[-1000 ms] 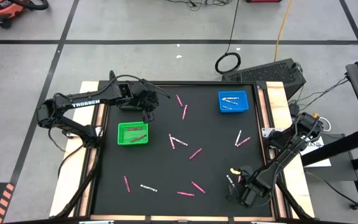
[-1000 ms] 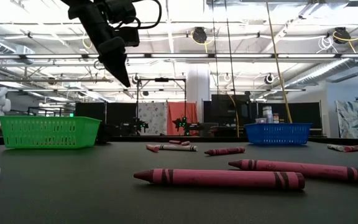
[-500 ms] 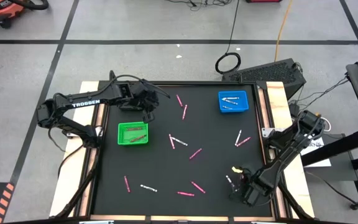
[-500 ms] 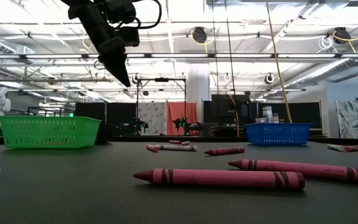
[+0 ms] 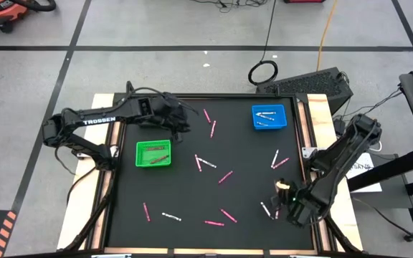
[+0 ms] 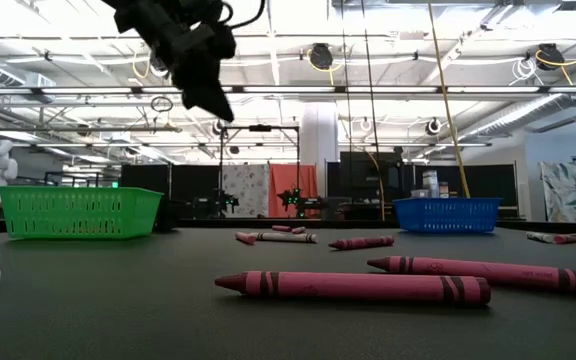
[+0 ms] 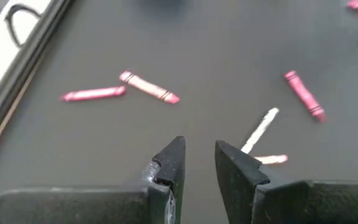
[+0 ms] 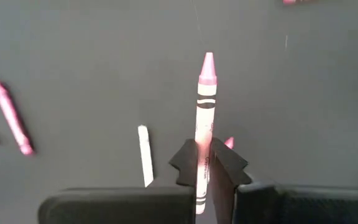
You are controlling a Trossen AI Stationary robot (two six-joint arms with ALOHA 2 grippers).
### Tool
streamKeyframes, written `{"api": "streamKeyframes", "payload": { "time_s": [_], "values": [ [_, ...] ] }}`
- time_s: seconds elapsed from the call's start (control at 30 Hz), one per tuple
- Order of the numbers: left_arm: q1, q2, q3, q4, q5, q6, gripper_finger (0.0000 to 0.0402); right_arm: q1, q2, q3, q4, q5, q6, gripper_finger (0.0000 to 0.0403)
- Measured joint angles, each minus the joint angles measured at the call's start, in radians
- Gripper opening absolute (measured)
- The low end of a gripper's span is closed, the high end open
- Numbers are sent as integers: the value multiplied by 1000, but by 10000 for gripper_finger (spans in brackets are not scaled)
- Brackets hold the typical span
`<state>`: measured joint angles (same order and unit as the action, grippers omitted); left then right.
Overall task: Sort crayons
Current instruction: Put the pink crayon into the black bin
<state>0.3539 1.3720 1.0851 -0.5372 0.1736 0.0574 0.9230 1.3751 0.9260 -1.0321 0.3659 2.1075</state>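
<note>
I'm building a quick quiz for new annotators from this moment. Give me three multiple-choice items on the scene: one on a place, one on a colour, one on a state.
1. Where does the blue tray sit on the table, seen from above?
A. far right corner
B. near left corner
C. dead centre

2. What colour is the tray close to the left gripper?
A. yellow
B. green
C. red

3. What is the right gripper doing?
A. standing open over nothing
B. shut on a white crayon
C. shut on a pink crayon

Key: 1 A, the high view shows it by the table's far right corner. 2 B, the tray beside the left arm is green in the high and low views. 3 C, the right wrist view shows the pink stick pinched between the fingers.
</note>
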Motion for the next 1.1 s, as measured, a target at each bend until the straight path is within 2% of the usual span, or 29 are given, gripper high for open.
{"api": "streamKeyframes", "payload": {
  "time_s": [0.3,0.47,0.6,0.77,0.83,1.1],
  "values": [
    [-123,0,0,78,3,-53,89,-40,-86,0,-72,304,-183,4],
    [-195,25,0,225,3,-167,89,-90,-90,1,-63,438,-313,4],
    [-254,95,0,343,3,-210,89,-126,-90,1,-27,537,-391,4],
    [-314,200,-1,501,3,-211,89,-166,-90,2,58,607,-512,4],
    [-332,242,0,614,3,-218,89,-179,-90,2,117,619,-586,4],
    [-365,369,0,873,6,-263,89,-226,-75,2,447,629,-968,4]
  ]
}}
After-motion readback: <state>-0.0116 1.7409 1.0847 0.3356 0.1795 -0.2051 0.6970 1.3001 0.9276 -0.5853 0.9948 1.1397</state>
